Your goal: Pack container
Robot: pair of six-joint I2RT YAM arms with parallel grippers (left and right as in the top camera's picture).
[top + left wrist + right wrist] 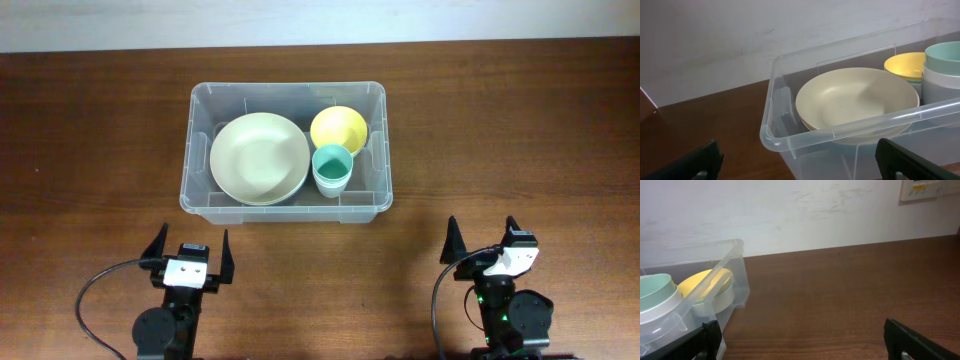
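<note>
Left pincer (192,242) and right pincer (483,230) gape fully, holding nothing; I see bare worktop (90,150) between them and the container (285,212) rim ahead.

Clear glossy plastic container (285,208), wood-grain table (520,130)

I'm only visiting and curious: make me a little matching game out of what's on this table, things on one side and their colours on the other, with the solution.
Things:
1. large plate
2. bowl
3. top cup
4. container

Colours:
A. yellow
B. clear, see-through
C. pale cream
D. mint green

Right pairs: 1-C, 2-A, 3-D, 4-B.
</note>
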